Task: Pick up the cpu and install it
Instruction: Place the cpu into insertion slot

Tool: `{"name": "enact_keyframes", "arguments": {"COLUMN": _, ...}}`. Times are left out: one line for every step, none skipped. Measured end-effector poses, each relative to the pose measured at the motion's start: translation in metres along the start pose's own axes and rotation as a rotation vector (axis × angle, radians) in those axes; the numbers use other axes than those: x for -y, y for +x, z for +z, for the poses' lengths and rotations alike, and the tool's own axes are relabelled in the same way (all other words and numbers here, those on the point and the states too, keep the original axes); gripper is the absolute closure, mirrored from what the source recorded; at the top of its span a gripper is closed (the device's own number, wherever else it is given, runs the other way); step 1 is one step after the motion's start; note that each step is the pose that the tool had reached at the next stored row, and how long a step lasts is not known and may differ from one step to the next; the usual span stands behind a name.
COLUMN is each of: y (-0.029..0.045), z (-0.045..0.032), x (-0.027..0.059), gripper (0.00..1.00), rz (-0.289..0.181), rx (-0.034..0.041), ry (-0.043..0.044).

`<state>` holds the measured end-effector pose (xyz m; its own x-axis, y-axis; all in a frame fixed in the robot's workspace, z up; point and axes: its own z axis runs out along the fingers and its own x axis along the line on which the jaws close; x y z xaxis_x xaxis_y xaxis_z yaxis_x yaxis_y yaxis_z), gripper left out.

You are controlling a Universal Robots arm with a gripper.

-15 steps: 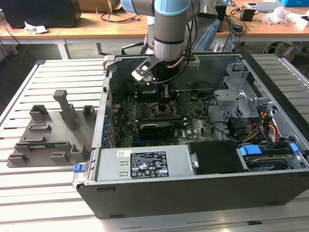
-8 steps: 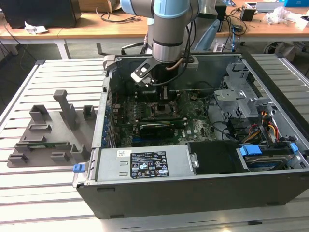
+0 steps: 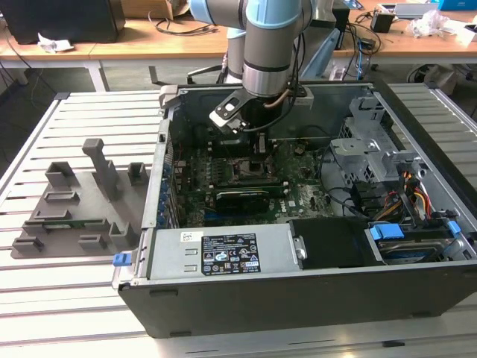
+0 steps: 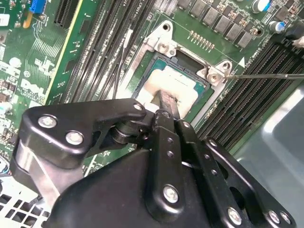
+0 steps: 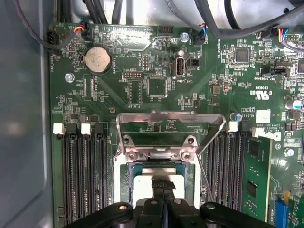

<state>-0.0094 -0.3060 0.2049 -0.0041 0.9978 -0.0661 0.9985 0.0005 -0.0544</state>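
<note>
- Pressing calls for care: my end effector (image 4: 167, 104) is clenched, gripping nothing, tips on the cpu (image 4: 185, 83).
- It lies flat inside the socket (image 4: 159, 42); the load plate (image 5: 171, 115) stands raised at the socket's edge.
- Best, I judge: push straight down over the socket's middle, never sideways.

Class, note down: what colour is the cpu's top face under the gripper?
Pale silvery-grey; the cpu shows best in the second wrist view.
</note>
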Motion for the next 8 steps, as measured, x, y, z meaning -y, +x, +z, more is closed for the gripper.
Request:
{"name": "enact_keyframes", "arguments": {"y": -0.0003, "z": -0.0021, "x": -0.0001, "gripper": 0.89, "rz": 0.000, "rx": 0.0015, "ry": 0.0007}}
{"name": "enact_keyframes", "arguments": {"y": -0.0010, "z": -0.0095, "x": -0.0001, "gripper": 0.89, "rz": 0.000, "rx": 0.0036, "ry": 0.0012}}
{"name": "enact_keyframes", "arguments": {"y": -0.0013, "z": -0.0129, "x": 0.0001, "gripper": 0.89, "rz": 0.000, "rx": 0.0052, "ry": 0.0014}}
{"name": "enact_keyframes", "arguments": {"y": -0.0014, "z": -0.0155, "x": 0.0002, "gripper": 0.89, "rz": 0.000, "rx": 0.0060, "ry": 0.0014}}
{"name": "enact_keyframes", "arguments": {"y": -0.0016, "z": -0.0183, "x": 0.0003, "gripper": 0.89, "rz": 0.000, "rx": 0.0068, "ry": 0.0013}}
{"name": "enact_keyframes", "arguments": {"y": -0.0017, "z": -0.0199, "x": 0.0004, "gripper": 0.89, "rz": 0.000, "rx": 0.0071, "ry": 0.0013}}
{"name": "enact_keyframes", "arguments": {"y": -0.0019, "z": -0.0225, "x": 0.0005, "gripper": 0.89, "rz": 0.000, "rx": 0.0074, "ry": 0.0014}}
{"name": "enact_keyframes", "arguments": {"y": -0.0021, "z": -0.0250, "x": 0.0006, "gripper": 0.89, "rz": 0.000, "rx": 0.0074, "ry": 0.0013}}
